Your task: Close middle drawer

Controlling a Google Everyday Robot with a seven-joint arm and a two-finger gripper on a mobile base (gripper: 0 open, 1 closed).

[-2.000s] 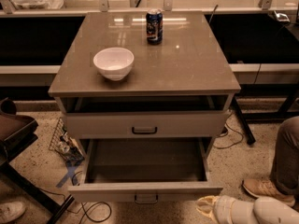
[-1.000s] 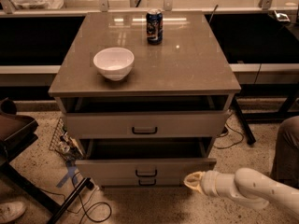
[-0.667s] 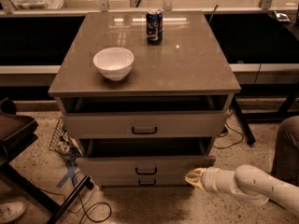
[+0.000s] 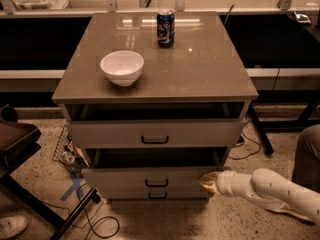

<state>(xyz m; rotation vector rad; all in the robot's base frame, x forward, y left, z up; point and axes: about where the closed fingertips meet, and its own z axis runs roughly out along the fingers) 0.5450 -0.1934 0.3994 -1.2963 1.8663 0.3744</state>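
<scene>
The middle drawer [image 4: 150,176] is the grey-beige front with a small dark bar handle [image 4: 156,182], low on the cabinet. It stands partly out, with a dark gap above its front panel. My gripper [image 4: 209,180] is at the right end of that front panel, at or touching its edge, with the white arm [image 4: 270,188] reaching in from the lower right. The taller-fronted drawer [image 4: 155,133] above also stands a little way out. The thin-fronted drawer [image 4: 157,195] sits just below the middle one.
A white bowl [image 4: 121,67] and a blue can [image 4: 165,28] stand on the cabinet top [image 4: 210,69]. A dark stand [image 4: 17,144] and floor cables [image 4: 95,224] are at the left. A person's leg [image 4: 307,154] is at the right and a shoe [image 4: 11,226] at the bottom left.
The middle drawer went from pulled far out to partly out. My gripper moved toward the cabinet along with its front, then stayed nearly still.
</scene>
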